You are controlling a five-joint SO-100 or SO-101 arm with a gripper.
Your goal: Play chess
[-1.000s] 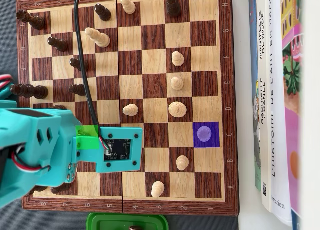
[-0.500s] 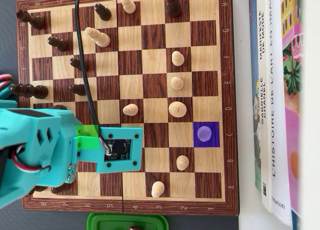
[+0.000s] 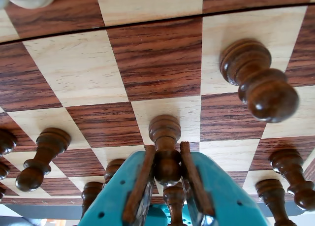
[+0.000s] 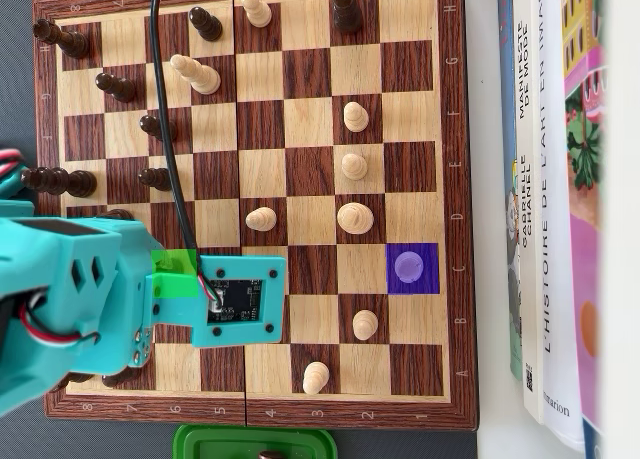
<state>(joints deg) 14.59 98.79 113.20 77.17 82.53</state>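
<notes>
In the wrist view my teal gripper [image 3: 167, 148] is shut on the round head of a dark brown pawn [image 3: 165, 130]. The brown pads [image 3: 142, 179] press on both sides of the head. The pawn's base is over a light square of the wooden chessboard [image 3: 157, 58]; I cannot tell if it touches. In the overhead view the teal arm [image 4: 90, 299] and its camera board [image 4: 238, 301] hide the gripper and pawn, beside a green-tinted square [image 4: 172, 275]. A purple-tinted square [image 4: 412, 269] near the board's right side holds a round piece.
Dark pawns stand close by at the right [image 3: 258, 80] and left [image 3: 42, 157] in the wrist view. In the overhead view, light pieces [image 4: 353, 217] fill the middle and right, and dark pieces [image 4: 55, 181] the left. Books [image 4: 545, 199] lie right of the board. A green tray [image 4: 255, 444] sits below.
</notes>
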